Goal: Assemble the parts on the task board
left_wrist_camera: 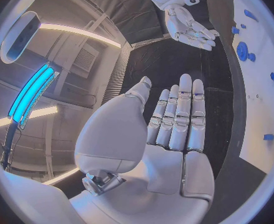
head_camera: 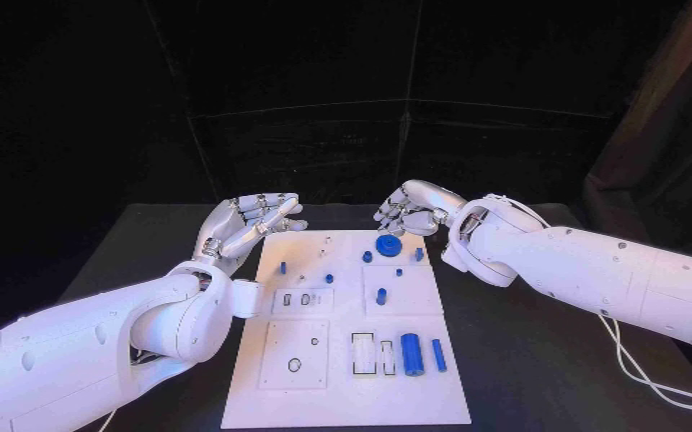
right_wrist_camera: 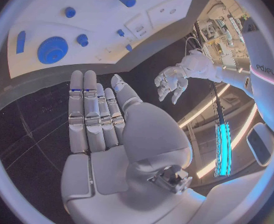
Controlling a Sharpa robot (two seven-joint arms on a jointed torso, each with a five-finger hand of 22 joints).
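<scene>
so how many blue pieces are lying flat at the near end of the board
2: a thick blue cylinder and a thinner blue rod beside it, nearer the task board edge on the right arm's side.

left arm: enters from the near left of the table, forearm angled toward the far side
left hand (head_camera: 248,224): by the task board's (head_camera: 346,392) far left corner, holding nothing, fingers (left_wrist_camera: 181,117) straight and side by side, thumb set apart
right arm: enters from the right edge of the table, forearm angled toward the far middle
right hand (head_camera: 411,207): just past the board's far edge, holding nothing, fingers (right_wrist_camera: 90,112) extended together, thumb out to one side
hands: apart, palms turned roughly toward each other
</scene>
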